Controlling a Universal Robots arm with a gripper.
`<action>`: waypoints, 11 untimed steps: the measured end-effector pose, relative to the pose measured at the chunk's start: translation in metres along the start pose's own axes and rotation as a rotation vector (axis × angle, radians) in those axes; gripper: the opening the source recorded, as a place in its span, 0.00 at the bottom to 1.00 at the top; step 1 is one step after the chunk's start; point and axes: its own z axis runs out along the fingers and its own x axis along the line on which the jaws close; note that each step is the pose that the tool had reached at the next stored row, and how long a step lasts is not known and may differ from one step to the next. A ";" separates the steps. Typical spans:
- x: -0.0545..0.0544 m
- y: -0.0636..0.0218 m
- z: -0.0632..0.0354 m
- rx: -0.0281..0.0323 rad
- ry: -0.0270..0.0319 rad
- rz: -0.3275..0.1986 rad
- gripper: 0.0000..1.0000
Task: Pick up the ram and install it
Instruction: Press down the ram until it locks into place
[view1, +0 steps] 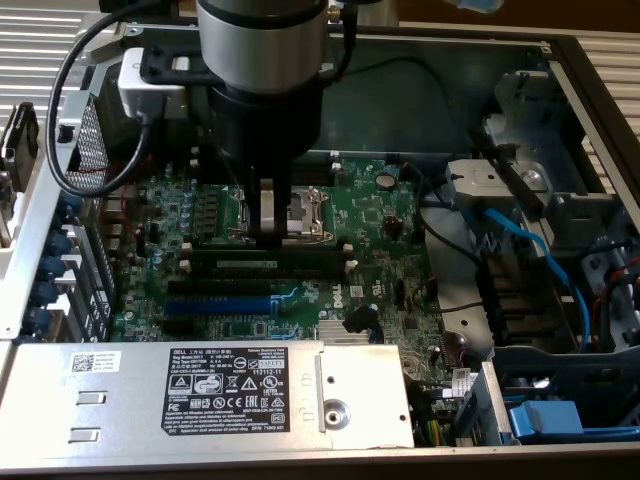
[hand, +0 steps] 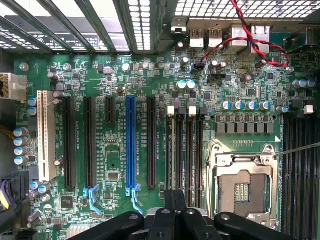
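The ram (view1: 280, 263) is a long dark stick with a pale label strip. It stands on edge in one of the black memory slots (view1: 270, 250) on the green motherboard (view1: 380, 215), just below the CPU socket (view1: 305, 212) in the exterior view. My gripper (view1: 268, 230) hangs straight down over the middle of those slots, fingers pressed together and nothing showing between them. Whether the tips touch the ram's top edge I cannot tell. In the wrist view the shut gripper (hand: 175, 199) points at the memory slots (hand: 185, 150) beside the blue expansion slot (hand: 130, 145).
The silver power supply (view1: 210, 390) lies along the near side of the case. Blue cables (view1: 530, 255) and a drive cage sit at the exterior view's right. A black cable (view1: 75, 150) loops off the wrist at the exterior view's left. Red and black wires (hand: 250, 40) cross the rear ports.
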 end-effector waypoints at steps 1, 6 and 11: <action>0.000 -0.0001 0.0004 0.0000 -0.0001 0.000 0.10; -0.001 -0.0016 0.0014 -0.0019 -0.0002 0.000 0.10; -0.001 -0.0038 0.0029 -0.0082 -0.0004 0.000 0.10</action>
